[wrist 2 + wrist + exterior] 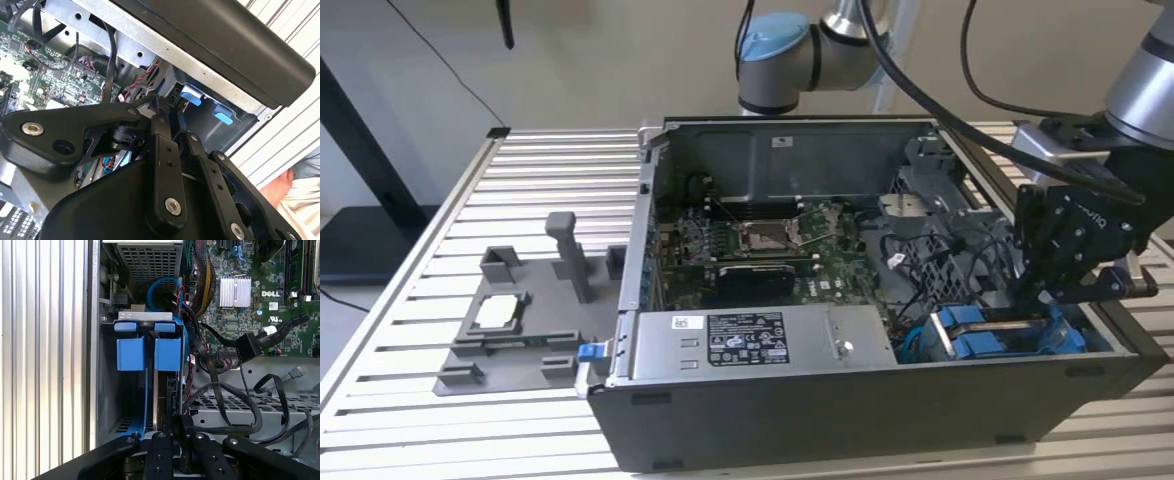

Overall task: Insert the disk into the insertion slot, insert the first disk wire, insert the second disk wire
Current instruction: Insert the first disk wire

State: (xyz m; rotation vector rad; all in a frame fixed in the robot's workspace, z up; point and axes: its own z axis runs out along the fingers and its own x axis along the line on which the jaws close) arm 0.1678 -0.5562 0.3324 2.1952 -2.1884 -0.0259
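End effector (173,424) fingers drawn close together. Disk stands on edge directly below it, inside the computer case (854,420).

One open computer case (854,420) stood on one slatted counter (400,300), with one grey moulded holder (507,340). The case held one green circuit board (761,240), one metal power box (747,345), one ribbed silver cooler (235,291) and two blue tabs (131,354). There was one gripper (1038,300).
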